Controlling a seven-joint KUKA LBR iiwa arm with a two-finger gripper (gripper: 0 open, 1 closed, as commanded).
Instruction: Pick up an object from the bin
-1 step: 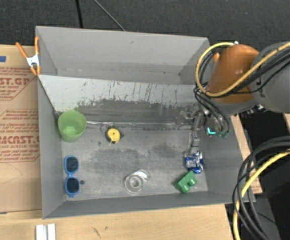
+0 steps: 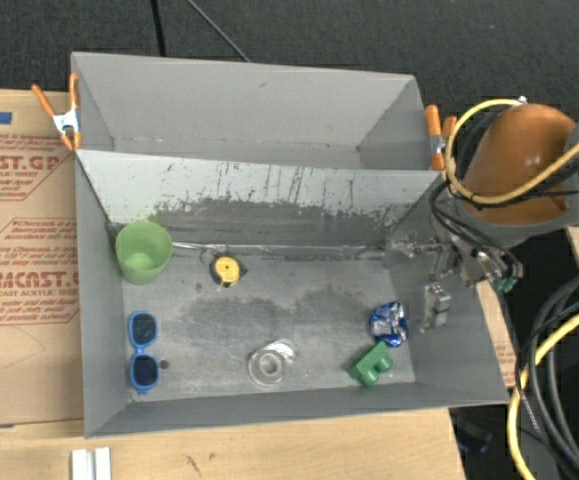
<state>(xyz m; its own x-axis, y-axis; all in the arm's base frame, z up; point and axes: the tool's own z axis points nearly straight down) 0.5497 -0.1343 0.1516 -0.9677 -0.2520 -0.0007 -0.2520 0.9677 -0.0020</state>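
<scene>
- Grey metal bin (image 2: 269, 118), sloped walls, scuffed floor with a few loose things spread well apart.
- Arm comes in from the right; orange cover (image 2: 524, 163) on the wrist sits outside the bin's right rim, with yellow-and-black cables (image 2: 469, 193) looped round it.
- Pincer (image 2: 435, 306) hangs low at the right wall of the bin, over the right end of the floor.
- Pincer state: can't tell whether it is apart or together, the tip is too small and cluttered to read.
- Nearest thing: a blue-and-white crumpled thing (image 2: 389, 323), lying on the floor at the right, just beside the pincer on its left. Can't tell if they touch.
- Green block (image 2: 371, 365), chunky with a notch, near the front right corner, just below the crumpled thing and close to the front wall.
- Clear round thing (image 2: 270, 362), looks like a small transparent lid or cup, front centre of the floor.
- Blue sunglasses (image 2: 143, 352), front left corner, lying lengthwise along the left wall.
- Green cup (image 2: 144, 251), on its side at the left, against the left wall near the back, mouth facing down-view.
- Small yellow round thing (image 2: 226, 270), back of the floor, right of the green cup and apart from it.
</scene>
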